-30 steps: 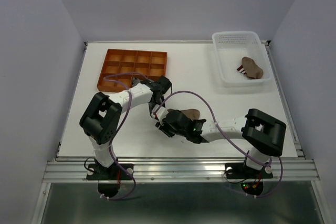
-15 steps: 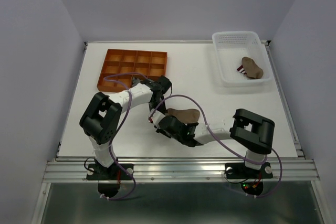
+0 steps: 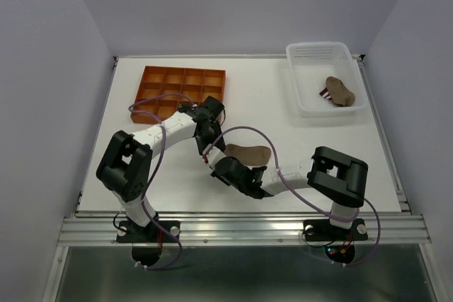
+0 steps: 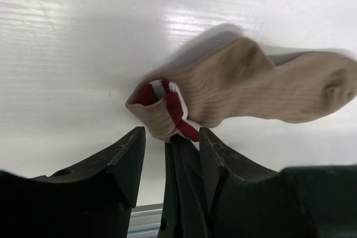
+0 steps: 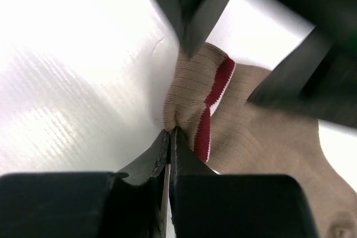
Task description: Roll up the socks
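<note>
Ribbed matt knit-cloth sock (image 4: 262, 90), glossy smooth white table (image 4: 72, 43), latticed white plastic basket (image 3: 306, 61), orange plastic tray (image 3: 182, 70)

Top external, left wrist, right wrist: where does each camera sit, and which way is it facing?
Top external: above and behind the bases, looking down on the table; both arms, orange tray and white basket show.
Left wrist: low over the table, facing the tan sock; its own left fingers, apart, frame the bottom.
Right wrist: close on the striped cuff, its own right fingers pinching it.
Shared: both wrist views show that cuff and the other arm's fingers.
</note>
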`<state>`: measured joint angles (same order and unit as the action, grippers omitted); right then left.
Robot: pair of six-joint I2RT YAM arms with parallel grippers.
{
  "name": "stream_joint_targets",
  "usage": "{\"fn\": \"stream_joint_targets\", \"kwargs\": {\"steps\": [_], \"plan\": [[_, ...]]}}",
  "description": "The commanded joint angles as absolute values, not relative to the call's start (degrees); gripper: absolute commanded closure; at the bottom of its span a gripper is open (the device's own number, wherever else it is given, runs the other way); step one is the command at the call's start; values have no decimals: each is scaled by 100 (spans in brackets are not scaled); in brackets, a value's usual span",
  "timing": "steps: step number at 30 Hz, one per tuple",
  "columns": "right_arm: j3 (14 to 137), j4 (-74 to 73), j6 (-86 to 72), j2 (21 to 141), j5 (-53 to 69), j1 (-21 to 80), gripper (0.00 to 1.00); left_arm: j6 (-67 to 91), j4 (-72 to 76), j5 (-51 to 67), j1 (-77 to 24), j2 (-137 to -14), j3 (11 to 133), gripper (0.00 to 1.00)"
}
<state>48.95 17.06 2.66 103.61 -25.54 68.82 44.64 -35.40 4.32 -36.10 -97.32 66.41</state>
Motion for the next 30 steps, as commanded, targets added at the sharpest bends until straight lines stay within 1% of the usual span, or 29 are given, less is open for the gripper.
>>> {"fn": "stream_joint_targets", "kwargs": {"steps": [1,6,10,12,13,17,20,26,30], "plan": [[4737,1960,-281,10099,-2101,6838,99,4544,-3200,343,-3297,-9167,6469,46],[4615,2135,-755,9818,-1478,6399,99,4509,-2936,395,-2971,-8860,6109,45],[4430,2372,-1387,9642,-487,5977,99,4421,-2804,430,-2813,-8675,5889,45],[4360,2460,-1581,9598,-177,5828,99,4377,-2708,466,-2804,-8631,5862,45],[4351,2478,-1739,9572,190,5679,99,4351,-2664,509,-2804,-8622,5819,45],[4210,2645,-2187,9475,737,5239,99,4315,-2374,738,-2795,-8569,5599,42],[4008,3004,-2617,9483,1194,4888,99,4289,-2233,852,-2804,-8561,5450,42],[3674,3884,-3330,9878,2240,4229,99,4193,-1653,1265,-2856,-8648,5212,42],[3612,4122,-3559,10046,2531,4052,99,4192,-1424,1248,-2979,-8640,5159,42]]}}
